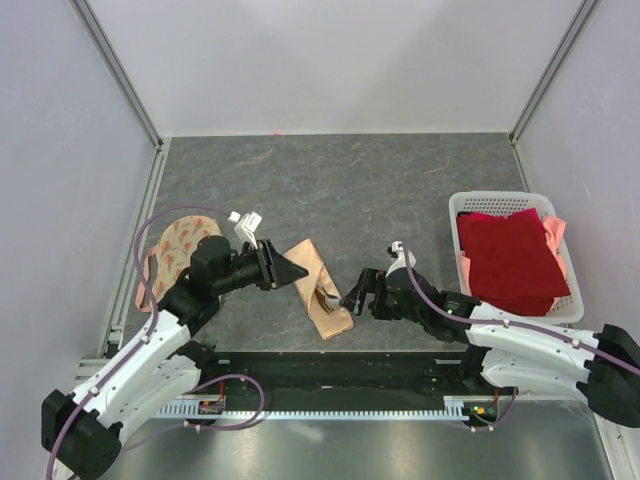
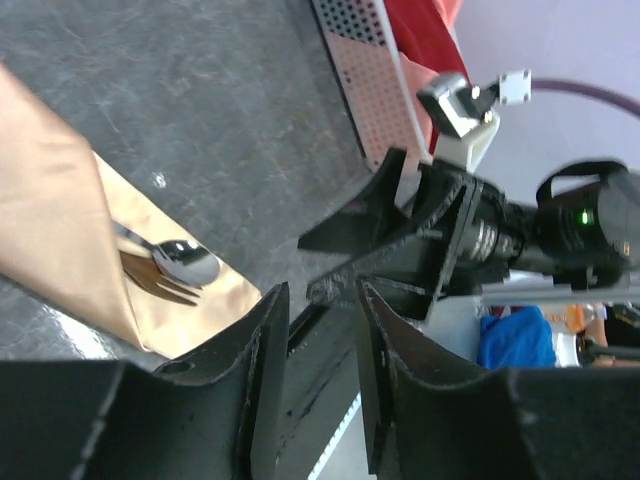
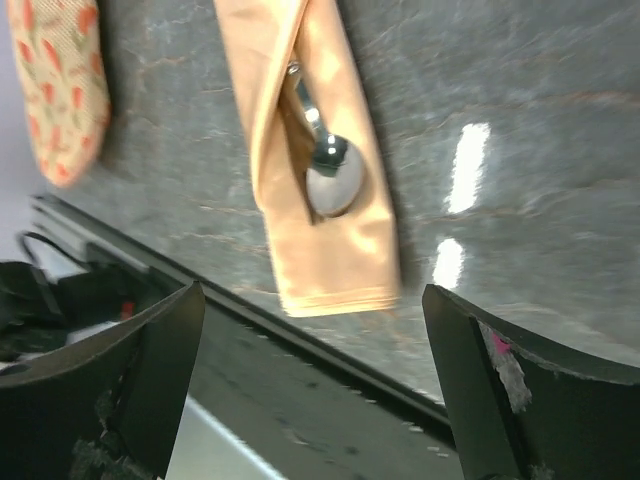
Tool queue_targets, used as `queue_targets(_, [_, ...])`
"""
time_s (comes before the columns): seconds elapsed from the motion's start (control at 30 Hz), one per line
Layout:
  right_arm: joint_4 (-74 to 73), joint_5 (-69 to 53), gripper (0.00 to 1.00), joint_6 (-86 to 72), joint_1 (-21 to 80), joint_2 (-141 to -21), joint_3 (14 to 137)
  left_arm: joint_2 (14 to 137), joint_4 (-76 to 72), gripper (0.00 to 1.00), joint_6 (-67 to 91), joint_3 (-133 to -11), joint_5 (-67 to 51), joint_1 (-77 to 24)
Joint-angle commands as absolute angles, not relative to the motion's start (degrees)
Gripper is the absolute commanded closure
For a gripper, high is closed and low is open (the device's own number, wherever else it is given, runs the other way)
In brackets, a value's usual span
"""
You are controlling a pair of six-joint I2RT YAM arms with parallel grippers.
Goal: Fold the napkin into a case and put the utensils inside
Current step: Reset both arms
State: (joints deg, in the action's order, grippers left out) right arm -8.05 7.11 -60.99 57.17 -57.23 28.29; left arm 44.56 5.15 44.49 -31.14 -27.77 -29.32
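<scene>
The peach-orange napkin is folded into a narrow case (image 1: 320,290) lying near the table's front edge, between my two grippers. The silver spoon (image 2: 186,261) and the thin brown utensil (image 2: 160,284) stick out of its fold. The case (image 3: 320,230) and spoon bowl (image 3: 334,183) also show in the right wrist view. My left gripper (image 1: 298,270) hovers at the case's upper left, its jaws a little apart and empty (image 2: 322,340). My right gripper (image 1: 351,298) is just right of the case, wide open and empty (image 3: 315,400).
A round cream cloth with orange print (image 1: 178,255) lies under the left arm. A white lattice basket (image 1: 570,300) with dark red cloth (image 1: 510,262) stands at the right. The black front rail (image 1: 330,365) runs close below the case.
</scene>
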Motion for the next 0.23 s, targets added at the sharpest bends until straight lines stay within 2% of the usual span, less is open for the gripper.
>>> queue_targets(0.0, [-10.99,12.48,0.02,-45.01,57.30,-52.04,27.78,37.72,0.18,0.58,46.66,-25.32,-29.01,-30.67])
queue_targets(0.2, [-1.94,10.37,0.02,-40.96,57.39,-45.27,23.90,30.51,-2.46,0.53,47.46,-22.85,-29.53,-31.11])
